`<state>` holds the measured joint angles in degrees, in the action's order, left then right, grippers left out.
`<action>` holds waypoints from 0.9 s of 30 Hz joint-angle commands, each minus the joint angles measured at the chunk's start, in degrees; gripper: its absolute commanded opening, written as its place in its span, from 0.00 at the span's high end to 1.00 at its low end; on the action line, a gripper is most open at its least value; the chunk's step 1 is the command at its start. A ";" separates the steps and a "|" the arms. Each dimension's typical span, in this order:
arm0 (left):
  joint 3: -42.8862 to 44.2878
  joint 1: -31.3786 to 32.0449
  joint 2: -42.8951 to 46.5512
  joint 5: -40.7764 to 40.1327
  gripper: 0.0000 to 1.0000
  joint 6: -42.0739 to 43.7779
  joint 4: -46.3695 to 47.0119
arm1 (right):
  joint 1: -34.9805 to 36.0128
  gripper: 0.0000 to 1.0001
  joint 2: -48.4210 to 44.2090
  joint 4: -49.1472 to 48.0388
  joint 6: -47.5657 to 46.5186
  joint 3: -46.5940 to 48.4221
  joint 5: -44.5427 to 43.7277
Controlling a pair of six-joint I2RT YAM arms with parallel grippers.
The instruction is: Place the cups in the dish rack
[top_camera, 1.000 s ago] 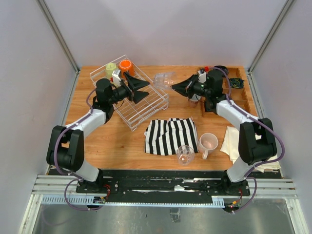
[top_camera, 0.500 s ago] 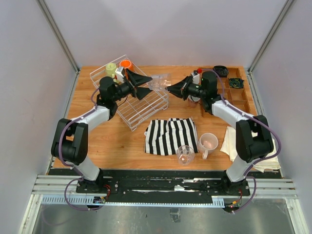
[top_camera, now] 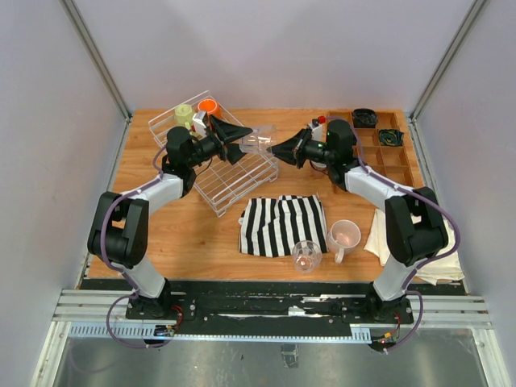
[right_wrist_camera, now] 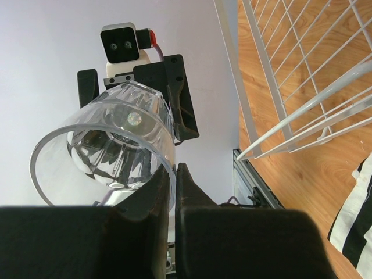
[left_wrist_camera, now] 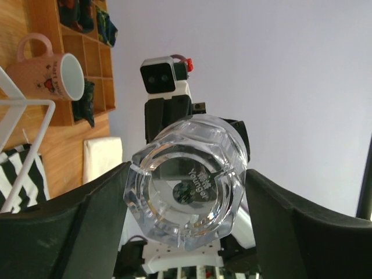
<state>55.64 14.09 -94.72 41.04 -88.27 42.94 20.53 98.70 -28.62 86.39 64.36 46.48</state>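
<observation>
- 1 tumbler (top_camera: 258, 141) hangs over the rack's (top_camera: 211, 187) right edge, near the table's (top_camera: 161, 234) far edge.
- Right gripper (top_camera: 276, 150) pinches its rim wall.
- Left gripper's (top_camera: 244, 140) wide jaws flank its base; grip unclear.
- Orange mug (top_camera: 208, 106) and green mug (top_camera: 184, 114) sit in the rack's far corner.

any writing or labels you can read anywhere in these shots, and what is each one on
"Younger": on the round dark sticker seen through the base of the clear glass tumbler. The small characters above that word are too small to read.
Dark print on the side of the pink ceramic mug: too blurred to read.
Nothing else legible in any view.
</observation>
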 commanded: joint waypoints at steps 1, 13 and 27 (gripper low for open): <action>1.72 0.50 -0.19 0.19 0.33 -1.17 4.43 | 1.17 0.99 0.19 -2.41 0.20 2.04 1.77; 1.93 -3.89 2.29 -2.27 0.86 2.19 0.54 | 0.00 0.52 -0.48 3.92 -5.92 1.46 0.88; 30.35 -7.69 -3.95 -20.79 0.90 43.01 -49.02 | -6.34 0.41 -8.20 32.08 -30.97 2.53 -6.09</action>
<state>80.88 6.15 -95.39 27.59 -57.91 7.79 15.64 93.49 -6.66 66.24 63.70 43.35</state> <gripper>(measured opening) 0.736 0.596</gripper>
